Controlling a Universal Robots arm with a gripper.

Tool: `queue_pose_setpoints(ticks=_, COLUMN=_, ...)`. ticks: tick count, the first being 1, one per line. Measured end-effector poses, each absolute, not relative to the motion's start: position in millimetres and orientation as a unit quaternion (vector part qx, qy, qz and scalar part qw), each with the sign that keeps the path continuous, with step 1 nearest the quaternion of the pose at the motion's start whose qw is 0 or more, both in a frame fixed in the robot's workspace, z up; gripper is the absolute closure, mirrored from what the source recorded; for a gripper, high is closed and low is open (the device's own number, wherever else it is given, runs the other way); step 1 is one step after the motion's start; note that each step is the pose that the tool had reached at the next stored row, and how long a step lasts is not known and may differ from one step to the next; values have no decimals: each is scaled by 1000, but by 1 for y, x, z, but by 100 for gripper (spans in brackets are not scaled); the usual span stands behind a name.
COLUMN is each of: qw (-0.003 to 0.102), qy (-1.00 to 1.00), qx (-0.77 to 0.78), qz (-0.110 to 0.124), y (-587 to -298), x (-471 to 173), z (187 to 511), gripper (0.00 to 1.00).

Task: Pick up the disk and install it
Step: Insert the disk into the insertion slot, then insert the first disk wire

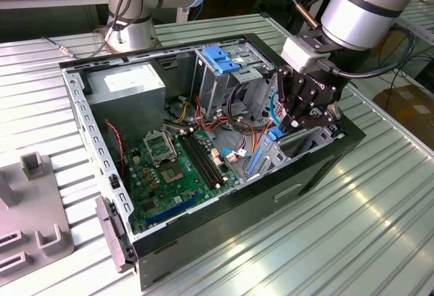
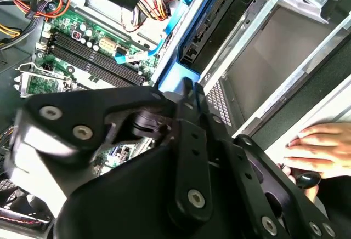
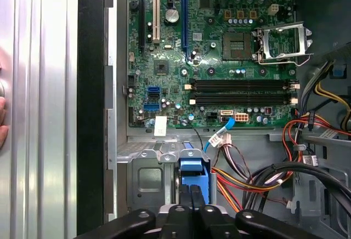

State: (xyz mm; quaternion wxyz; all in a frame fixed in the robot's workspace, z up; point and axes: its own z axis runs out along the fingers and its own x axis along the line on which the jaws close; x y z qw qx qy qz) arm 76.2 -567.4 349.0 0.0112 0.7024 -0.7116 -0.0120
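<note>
Grey fixture (image 1: 41, 235) on the ribbed metal surface (image 1: 380, 228) at the exterior view's left. Just beside it is the open black computer case (image 1: 203, 242), lying on its side, green motherboard (image 1: 176, 174) facing up. Gripper (image 1: 293, 125) is down inside the case at the exterior view's right end. Fingers (image 3: 186, 195) are drawn together with hardly a gap, tips against the blue end of the disk (image 3: 194, 170). Cannot tell if they pinch it or just press on it. Disk sits edge-on in the metal bay (image 3: 145, 178) beside the motherboard, cables (image 3: 247, 178) just beside it. A person's hand (image 2: 318, 146) rests on the case wall in the second wrist view. Farther back: grey power supply (image 1: 132, 85), blue bracket (image 1: 224, 58) atop the drive cage (image 1: 213, 85), then the arm base (image 1: 132, 31).
</note>
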Motion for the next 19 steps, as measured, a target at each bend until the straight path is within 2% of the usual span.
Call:
queue_pose_setpoints(ticks=1, qw=11, qy=-712, qx=702, qz=-12, y=-567, x=76, z=349, gripper=88)
queue_pose_setpoints(ticks=3, qw=11, qy=-712, qx=702, qz=-12, y=-567, x=76, z=349, gripper=90)
queue_pose_setpoints(ticks=19, qw=11, qy=-712, qx=702, qz=-12, y=-567, x=77, z=349, gripper=90)
